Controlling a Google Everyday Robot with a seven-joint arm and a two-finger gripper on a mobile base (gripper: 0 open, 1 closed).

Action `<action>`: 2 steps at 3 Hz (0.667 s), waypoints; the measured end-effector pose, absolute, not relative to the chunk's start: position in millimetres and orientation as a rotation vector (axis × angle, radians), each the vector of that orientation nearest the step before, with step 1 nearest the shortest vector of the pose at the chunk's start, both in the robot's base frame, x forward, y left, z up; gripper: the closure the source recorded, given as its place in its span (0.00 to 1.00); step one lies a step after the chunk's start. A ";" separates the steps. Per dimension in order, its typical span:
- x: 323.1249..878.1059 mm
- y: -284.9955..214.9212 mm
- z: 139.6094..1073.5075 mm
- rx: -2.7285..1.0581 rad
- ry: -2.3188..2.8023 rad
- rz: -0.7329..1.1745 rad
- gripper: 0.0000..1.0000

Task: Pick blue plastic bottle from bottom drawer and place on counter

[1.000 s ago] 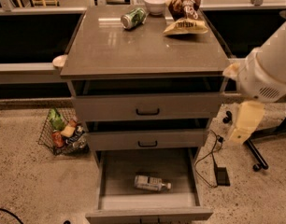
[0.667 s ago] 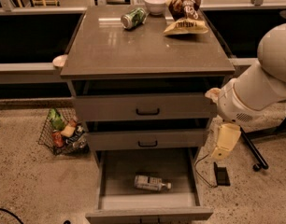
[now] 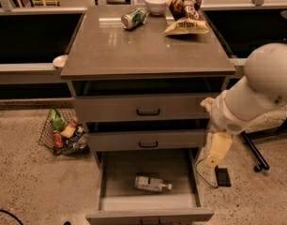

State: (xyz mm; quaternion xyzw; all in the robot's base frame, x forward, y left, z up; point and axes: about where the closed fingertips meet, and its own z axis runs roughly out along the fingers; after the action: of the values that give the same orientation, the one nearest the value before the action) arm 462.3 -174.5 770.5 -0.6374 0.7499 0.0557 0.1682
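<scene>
The blue plastic bottle (image 3: 152, 183) is lying on its side on the floor of the pulled-out bottom drawer (image 3: 120, 172), cap pointing right, untouched. The gripper (image 3: 215, 153) is hanging outside the cabinet, just right of the drawer's side wall; it is open. Swinging in from there, it is probably risking a knock against that wall or the drawer front above, and the round bottle may roll away from a skewed grasp. The counter (image 3: 143, 55) is offering bare space near its front.
</scene>
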 end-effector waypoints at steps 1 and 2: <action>469.3 -167.3 706.2 -1.812 2.112 0.227 0.00; 481.2 -149.2 635.8 -1.774 2.006 0.394 0.00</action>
State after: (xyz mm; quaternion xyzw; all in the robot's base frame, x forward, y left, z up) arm 481.2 -149.2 635.8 -0.6398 0.7237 0.1423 0.2158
